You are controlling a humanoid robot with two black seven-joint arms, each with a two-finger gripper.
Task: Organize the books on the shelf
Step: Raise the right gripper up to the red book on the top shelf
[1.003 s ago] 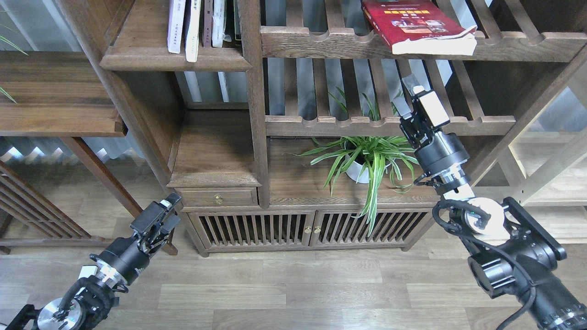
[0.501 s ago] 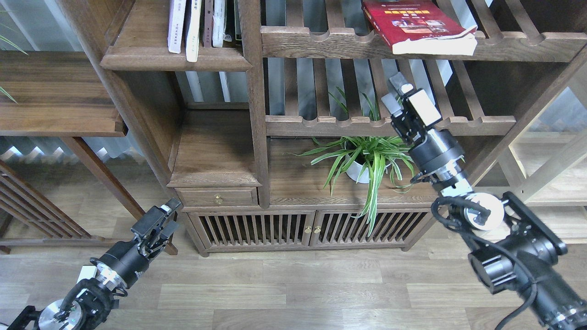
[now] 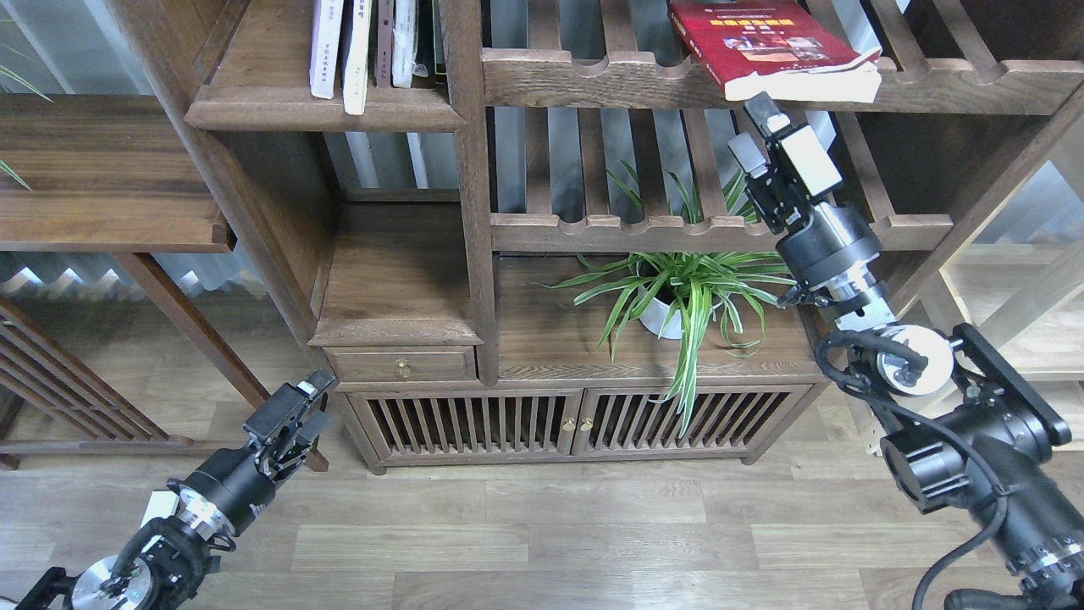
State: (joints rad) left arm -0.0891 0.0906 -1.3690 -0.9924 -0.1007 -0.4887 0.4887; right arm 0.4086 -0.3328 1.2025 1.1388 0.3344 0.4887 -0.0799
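Note:
The dark red book (image 3: 762, 38) with a yellow title band lies flat on a slatted upper shelf at the top right, its page edge jutting over the front rail. My right gripper (image 3: 750, 127) is open and empty just below that page edge, its upper fingertip (image 3: 760, 107) almost touching it. My left gripper (image 3: 306, 400) hangs low at the left above the floor, its fingers together and empty. The solid dark-wood shelf (image 3: 279, 110) is at the top left. The white-lavender book is in view.
Thin upright books (image 3: 356, 51) stand on the solid shelf. A potted spider plant (image 3: 677, 292) sits on the cabinet top below my right gripper. A slatted rail (image 3: 593, 229) runs behind the right wrist. A low cabinet with a drawer (image 3: 402, 366) stands below.
My right gripper has risen to just under the red book's edge. My left gripper has sunk slightly.

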